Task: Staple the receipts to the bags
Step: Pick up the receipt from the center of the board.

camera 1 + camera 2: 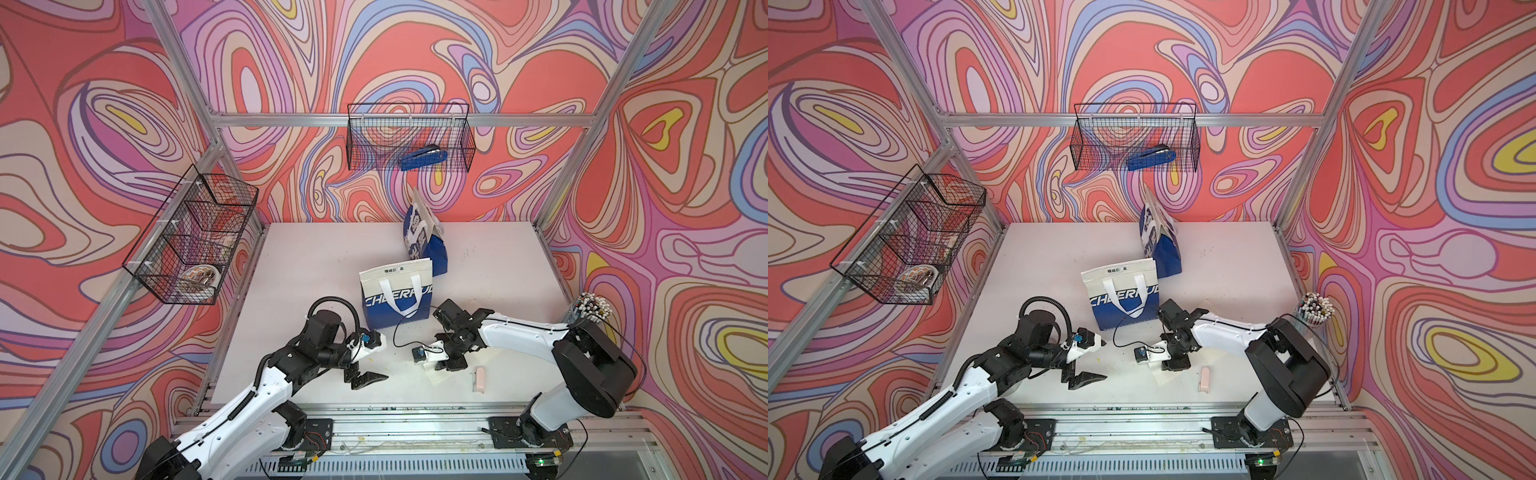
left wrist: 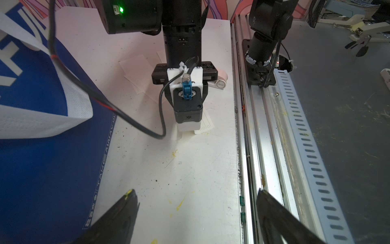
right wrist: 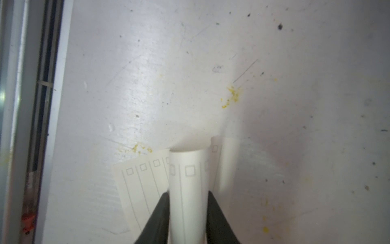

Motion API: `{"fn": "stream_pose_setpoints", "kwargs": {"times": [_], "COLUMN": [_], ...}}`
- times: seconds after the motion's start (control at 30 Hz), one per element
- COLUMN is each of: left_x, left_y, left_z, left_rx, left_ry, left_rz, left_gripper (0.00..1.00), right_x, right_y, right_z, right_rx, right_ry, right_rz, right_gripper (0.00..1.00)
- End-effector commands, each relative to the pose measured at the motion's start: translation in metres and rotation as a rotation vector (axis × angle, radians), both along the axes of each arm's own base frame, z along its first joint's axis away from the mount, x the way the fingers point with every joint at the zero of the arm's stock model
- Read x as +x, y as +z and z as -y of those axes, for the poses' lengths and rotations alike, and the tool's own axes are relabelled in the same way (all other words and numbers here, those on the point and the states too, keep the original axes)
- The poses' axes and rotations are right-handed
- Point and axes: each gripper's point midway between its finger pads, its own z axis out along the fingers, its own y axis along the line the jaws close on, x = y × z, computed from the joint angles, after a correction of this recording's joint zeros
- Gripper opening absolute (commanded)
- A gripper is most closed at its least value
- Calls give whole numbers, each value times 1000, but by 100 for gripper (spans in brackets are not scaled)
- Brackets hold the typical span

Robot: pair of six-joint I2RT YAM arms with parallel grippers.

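The right gripper is clamping its black jaws on a thin white paper receipt, bowing it into a curl over the white table, just beside other flat slips. Light and floppy, it is probably calling for a gentle hold near one edge. The left gripper is hanging wide apart, empty, near the blue-and-white "CHEER" paper tote bag.

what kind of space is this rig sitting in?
Probably a lab robot test cell, not a real shop: an aluminium frame encloses a white table, a printed swirl backdrop covers the walls, and the left arm and right arm are bolted to a front rail.
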Motion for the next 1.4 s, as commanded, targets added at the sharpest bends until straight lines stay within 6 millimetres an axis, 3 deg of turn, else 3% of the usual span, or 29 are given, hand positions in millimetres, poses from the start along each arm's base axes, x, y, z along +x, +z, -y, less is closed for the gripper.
{"fn": "stream_pose_setpoints", "kwargs": {"times": [0.0,0.13,0.3,0.47,0.6,0.7,0.87,1.17,1.27,1.37], "left_x": [8,25,43,46,47,49,50,61,63,65], "left_y": [20,57,79,94,98,89,80,76,78,76], "left_z": [5,9,11,7,9,9,15,27,30,29], "left_rx": [-77,-225,-368,-329,-381,-369,-321,-377,-398,-392], "left_ry": [53,182,376,518,585,642,677,700,690,711], "left_rz": [6,-38,-341,-615,-807,-931,-1057,-1230,-1257,-1251], "left_gripper": [91,95,97,97,94,91,85,71,64,50], "right_x": [-1,14,20,26,30,35,47,41,41,38], "right_y": [14,71,132,168,173,176,188,185,183,179], "right_z": [2,-20,-39,-56,-68,-75,-82,-109,-117,-122], "right_rx": [24,247,513,657,703,728,766,775,771,756], "right_ry": [-5,-33,-21,-8,19,20,-28,10,21,35], "right_rz": [55,222,416,475,473,469,529,577,582,590], "right_gripper": [29,29,23,23,25,26,27,29,29,29]}}
